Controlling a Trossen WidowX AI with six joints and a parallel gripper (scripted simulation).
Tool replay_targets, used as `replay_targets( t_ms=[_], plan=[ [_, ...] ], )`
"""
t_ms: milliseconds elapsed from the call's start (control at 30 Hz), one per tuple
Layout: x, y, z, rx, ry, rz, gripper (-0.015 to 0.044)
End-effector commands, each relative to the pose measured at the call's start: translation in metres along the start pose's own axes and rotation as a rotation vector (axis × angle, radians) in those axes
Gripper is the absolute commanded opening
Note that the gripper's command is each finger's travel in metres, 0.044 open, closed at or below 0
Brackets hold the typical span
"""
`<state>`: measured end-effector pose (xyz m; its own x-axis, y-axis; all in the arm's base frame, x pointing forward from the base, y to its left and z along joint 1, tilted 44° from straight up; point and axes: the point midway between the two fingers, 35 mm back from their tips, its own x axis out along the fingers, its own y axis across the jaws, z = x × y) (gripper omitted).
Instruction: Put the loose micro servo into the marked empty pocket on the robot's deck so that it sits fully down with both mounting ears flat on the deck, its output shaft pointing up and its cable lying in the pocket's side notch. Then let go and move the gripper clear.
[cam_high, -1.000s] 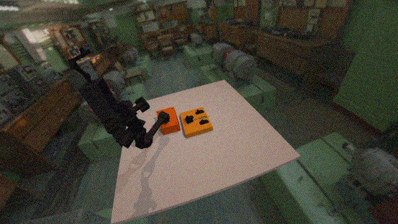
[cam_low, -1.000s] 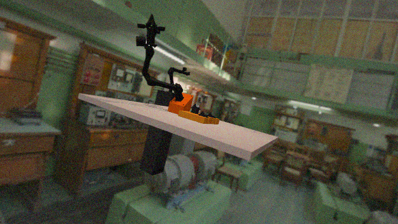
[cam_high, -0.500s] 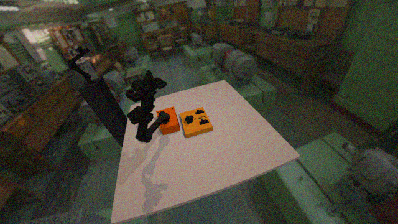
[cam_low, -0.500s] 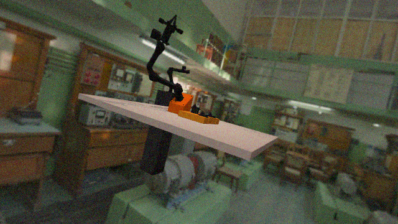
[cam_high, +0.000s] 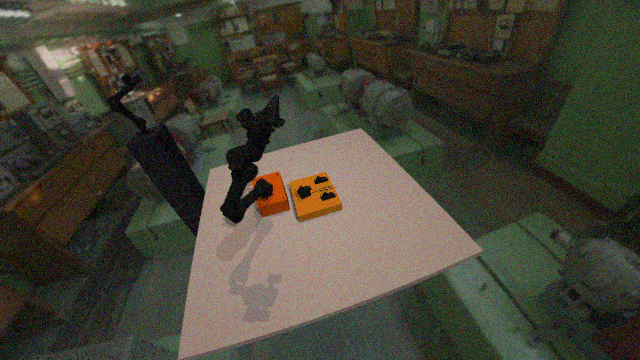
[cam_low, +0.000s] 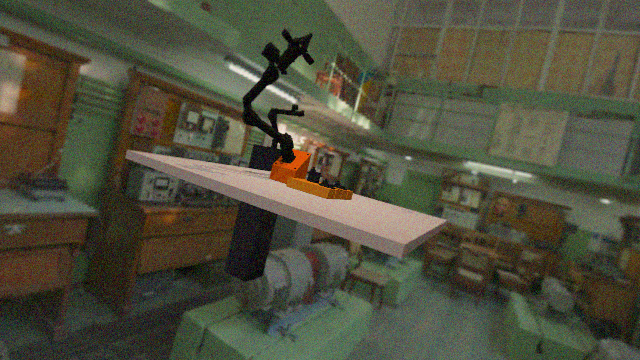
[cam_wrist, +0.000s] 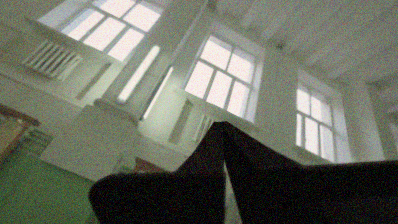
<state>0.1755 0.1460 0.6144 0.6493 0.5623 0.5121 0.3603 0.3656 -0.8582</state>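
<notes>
Wrist view, pincer (cam_wrist: 226, 165) closed empty, raised ceilingward

The black arm (cam_high: 243, 165) rises from its base on the orange block (cam_high: 272, 200), folds at the elbow and reaches high; its gripper (cam_low: 296, 46) points upward, fingers pressed together with nothing between them
</notes>
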Motion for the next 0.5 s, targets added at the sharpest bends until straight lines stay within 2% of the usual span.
replay_targets(
  t_ms=[0,467],
  plan=[
    [0.008,0.02,-0.008,0.035,0.035,0.048,0.0],
    [0.036,0.141,-0.052,0.267,0.257,0.332,0.0]
  ],
)
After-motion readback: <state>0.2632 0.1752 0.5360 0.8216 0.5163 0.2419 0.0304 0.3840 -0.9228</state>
